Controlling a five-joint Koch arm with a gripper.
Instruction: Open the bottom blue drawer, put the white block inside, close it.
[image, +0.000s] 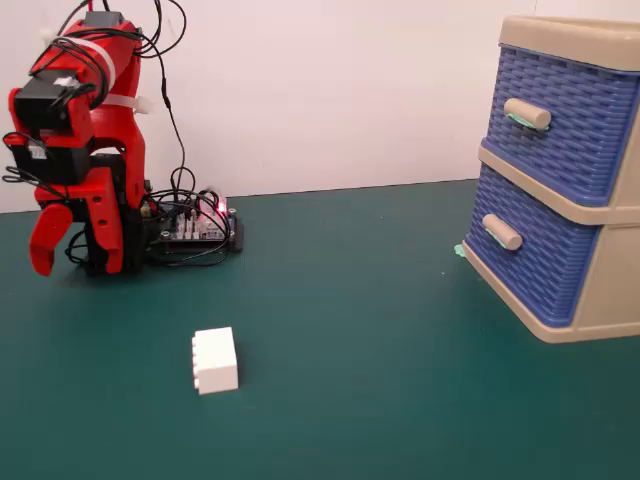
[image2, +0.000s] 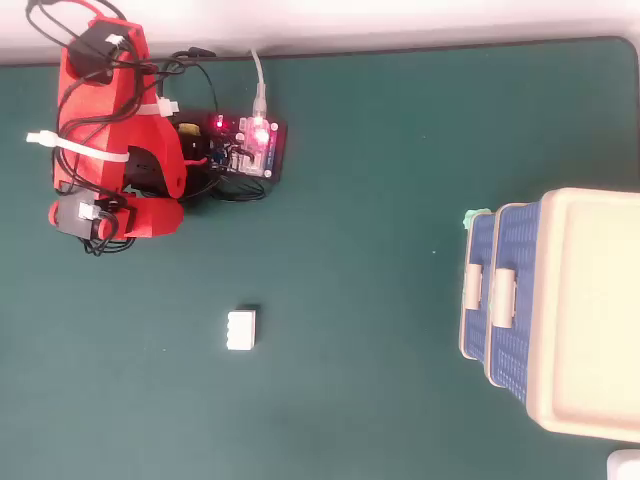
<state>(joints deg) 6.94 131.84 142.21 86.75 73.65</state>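
The bottom blue drawer (image: 535, 262) sits pushed in under the upper one in the beige frame (image: 612, 270), its beige handle (image: 502, 232) facing left. From overhead it shows as the left blue strip (image2: 476, 330). The white block (image: 216, 360) lies alone on the green mat, also seen in the overhead view (image2: 241, 330), with its studs on the left in the fixed view. My red arm is folded back at the far left, well away from both. The gripper (image: 46, 256) hangs pointing down; its red jaws are part open.
A controller board (image: 196, 226) with a lit red LED and loose cables sits beside the arm's base (image2: 250, 146). The upper blue drawer (image: 560, 110) is pushed in. A scrap of teal tape (image: 459, 250) lies at the frame's foot. A white wall backs the mat.
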